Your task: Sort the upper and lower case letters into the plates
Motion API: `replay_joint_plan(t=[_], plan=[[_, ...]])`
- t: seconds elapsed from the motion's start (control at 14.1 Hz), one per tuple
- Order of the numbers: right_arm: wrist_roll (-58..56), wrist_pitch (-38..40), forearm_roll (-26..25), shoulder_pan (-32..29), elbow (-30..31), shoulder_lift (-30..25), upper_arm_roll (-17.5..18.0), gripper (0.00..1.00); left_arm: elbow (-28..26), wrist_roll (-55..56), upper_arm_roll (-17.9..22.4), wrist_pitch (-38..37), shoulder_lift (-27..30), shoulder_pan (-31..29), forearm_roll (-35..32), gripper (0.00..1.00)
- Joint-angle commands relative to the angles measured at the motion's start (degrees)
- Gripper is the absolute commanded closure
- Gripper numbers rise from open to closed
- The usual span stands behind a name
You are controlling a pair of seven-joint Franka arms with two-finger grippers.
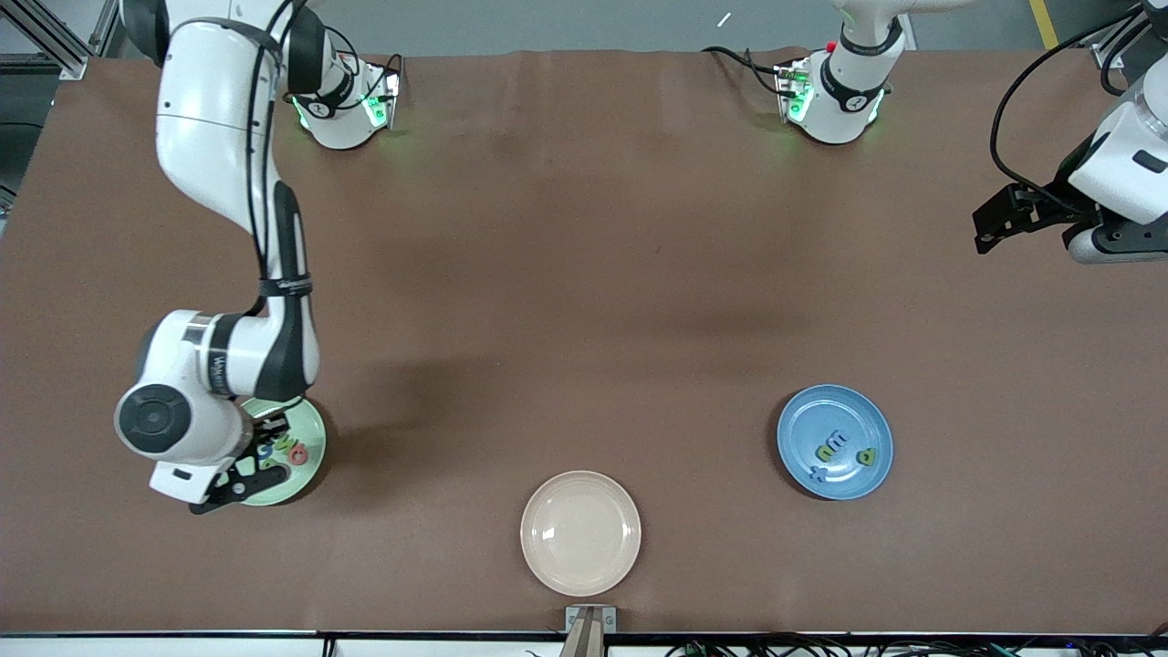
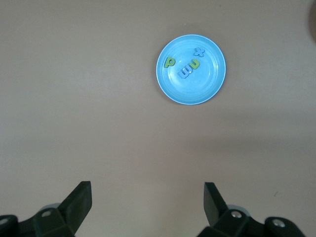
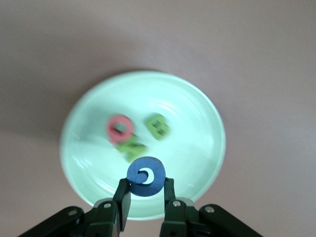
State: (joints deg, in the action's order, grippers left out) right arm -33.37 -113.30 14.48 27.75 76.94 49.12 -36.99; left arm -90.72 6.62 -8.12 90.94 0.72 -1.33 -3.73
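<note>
The pale green plate (image 1: pixel 313 427) lies near the front camera at the right arm's end; it also shows in the right wrist view (image 3: pixel 98 94). In it lie a red round letter (image 3: pixel 120 128) and two green letters (image 3: pixel 158 126). My right gripper (image 3: pixel 146 190) is over this plate, shut on a blue round letter (image 3: pixel 146 176); in the front view the gripper (image 1: pixel 262 453) covers part of the plate. The blue plate (image 1: pixel 821 411) holds several small blue and green letters (image 2: pixel 195 64). My left gripper (image 2: pixel 148 197) is open and empty, waiting high over the left arm's end (image 1: pixel 990 228).
A cream plate (image 1: pixel 580 533) sits near the table's front edge, between the two task plates, with nothing in it. The right arm's elbow and forearm hang over the table above the green plate.
</note>
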Motion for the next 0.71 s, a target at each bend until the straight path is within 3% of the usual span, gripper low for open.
replay_joint_plan(t=[0.0,0.21,0.35,0.43,0.5,0.64], plan=[[-8.4,-0.6,0.6,-3.7,1.8,-0.4,1.0,0.87,-1.1,-0.2,-0.8,0.7,0.8,0.0,0.9,0.0],[-8.8,-2.9,0.6,-3.9,1.8,0.1,1.3,0.3,-1.1,-0.2,-0.8,0.6,0.9,-0.1,0.9,0.0],[-8.6,-3.6,0.9,-3.5,1.4,0.0,1.4,0.2,-1.0,-0.1,-0.7,0.7,0.7,-0.2,0.9,0.0],[-8.6,-3.8,0.8,-3.4,1.0,-0.2,1.4,0.07,-1.0,-0.1,-0.7,0.9,0.7,-0.3,0.8,0.0],[-8.5,-3.9,0.9,-3.2,-0.1,-0.4,1.4,0.0,-1.0,-0.1,-0.7,1.0,0.6,-0.4,0.8,0.0],[-8.2,-3.5,2.7,-3.0,-2.5,-1.4,1.2,0.0,-1.3,0.1,-0.6,1.7,0.0,-0.4,0.8,0.0]])
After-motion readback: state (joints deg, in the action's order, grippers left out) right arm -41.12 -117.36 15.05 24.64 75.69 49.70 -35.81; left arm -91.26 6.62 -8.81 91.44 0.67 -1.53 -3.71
